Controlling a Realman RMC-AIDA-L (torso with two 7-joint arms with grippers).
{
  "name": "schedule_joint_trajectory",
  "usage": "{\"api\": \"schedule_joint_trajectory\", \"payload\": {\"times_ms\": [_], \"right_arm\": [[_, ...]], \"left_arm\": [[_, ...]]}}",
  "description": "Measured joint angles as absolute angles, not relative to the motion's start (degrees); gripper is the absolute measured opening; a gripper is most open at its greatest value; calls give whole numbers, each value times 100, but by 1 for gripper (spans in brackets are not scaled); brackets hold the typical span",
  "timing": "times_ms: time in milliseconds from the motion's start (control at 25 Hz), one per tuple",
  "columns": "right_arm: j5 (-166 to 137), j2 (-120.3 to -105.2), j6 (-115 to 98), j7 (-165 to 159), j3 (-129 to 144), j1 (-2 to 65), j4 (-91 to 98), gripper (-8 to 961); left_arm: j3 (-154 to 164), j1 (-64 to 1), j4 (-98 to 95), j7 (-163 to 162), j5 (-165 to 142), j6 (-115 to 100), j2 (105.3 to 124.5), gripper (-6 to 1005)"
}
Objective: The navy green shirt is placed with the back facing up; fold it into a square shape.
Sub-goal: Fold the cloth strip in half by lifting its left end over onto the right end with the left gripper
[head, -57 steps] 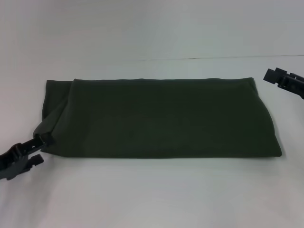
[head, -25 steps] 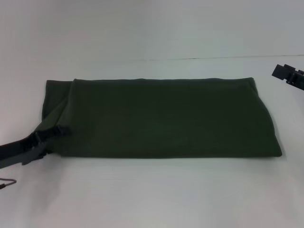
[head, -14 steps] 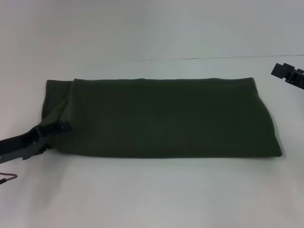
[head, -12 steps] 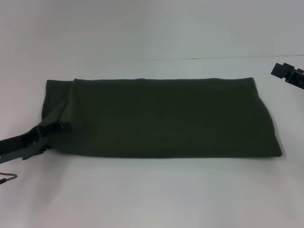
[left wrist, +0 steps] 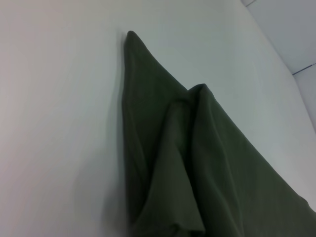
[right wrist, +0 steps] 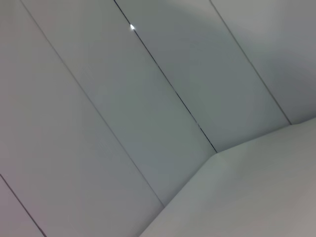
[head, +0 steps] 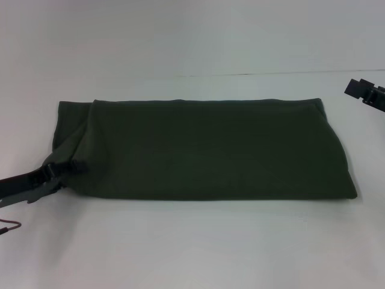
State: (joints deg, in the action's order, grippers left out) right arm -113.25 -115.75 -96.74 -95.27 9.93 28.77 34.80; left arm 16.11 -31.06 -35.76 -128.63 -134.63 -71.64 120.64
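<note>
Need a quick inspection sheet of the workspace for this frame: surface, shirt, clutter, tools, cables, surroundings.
Surface: white table, flat.
Job's thing: navy green shirt folded into a long band, plain side up, not yet square; its left end is bunched into ridges.
Clutter: nothing seen.
Tools: left tool at the shirt's left near corner, against the cloth. Right tool off the shirt, at the head view's far right edge.
Cables: thin reddish wire at the head view's left edge.
Surroundings: pale panelled wall behind the table.

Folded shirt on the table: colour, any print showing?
Plain dark olive-green cotton shirt, no print visible; clearest in head view.
</note>
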Motion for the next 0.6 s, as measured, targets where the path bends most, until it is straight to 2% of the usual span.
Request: {"api": "schedule_joint_trajectory", "payload": {"times_ms": [120,600], "right_arm": [[-11321,-11575,-9682,-9527,996,2875,3481,905],[-11319,-11608,-9689,-9496,1000,2866,3480,904]], "left_arm": [[1623,-3109,-3573,-12840,-13463,-7167,12066,729],[1612,-3053,-3635,-12753,-13444,-7132,12086,263]]}}
